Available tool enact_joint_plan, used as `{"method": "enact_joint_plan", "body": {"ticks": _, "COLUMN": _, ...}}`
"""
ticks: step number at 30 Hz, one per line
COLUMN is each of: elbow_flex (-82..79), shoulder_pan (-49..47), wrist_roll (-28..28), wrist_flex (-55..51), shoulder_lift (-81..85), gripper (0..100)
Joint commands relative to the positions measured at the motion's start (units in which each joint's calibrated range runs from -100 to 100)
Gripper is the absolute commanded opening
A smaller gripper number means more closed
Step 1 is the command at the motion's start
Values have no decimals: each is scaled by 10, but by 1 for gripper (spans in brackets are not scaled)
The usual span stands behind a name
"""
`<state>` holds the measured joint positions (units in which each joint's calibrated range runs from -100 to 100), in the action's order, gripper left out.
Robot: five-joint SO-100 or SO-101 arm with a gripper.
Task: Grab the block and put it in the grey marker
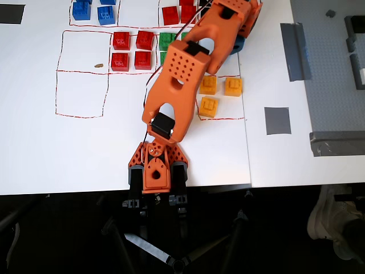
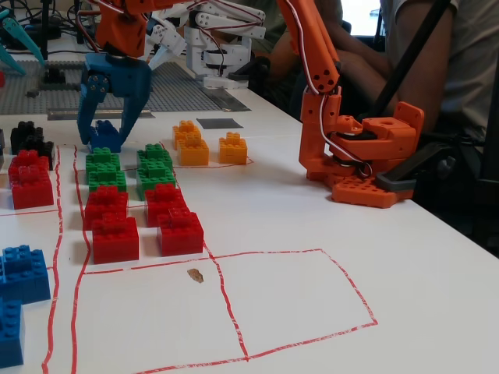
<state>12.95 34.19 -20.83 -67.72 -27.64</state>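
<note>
Block point(image 2: 104, 136) on table between spread claw point(image 2: 104, 131) fingers.
</note>
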Motion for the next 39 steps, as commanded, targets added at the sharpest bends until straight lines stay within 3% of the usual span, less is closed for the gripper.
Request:
{"method": "enact_joint_plan", "body": {"ticks": 1, "elbow_flex": 44, "shoulder_pan": -8, "wrist_roll": 9, "wrist_flex": -9, "shoulder_lift": 142, "gripper": 0}}
{"method": "enact_joint_plan", "body": {"ticks": 20, "elbow_flex": -38, "shoulder_pan": 21, "wrist_roll": 16, "wrist_flex": -9, "shoulder_lift": 268, "gripper": 0}}
{"method": "enact_joint_plan", "body": {"ticks": 39, "elbow_flex": -82, "shoulder_pan": 191, "wrist_roll": -97, "wrist_flex": -23, "shoulder_lift": 315, "gripper": 0}}
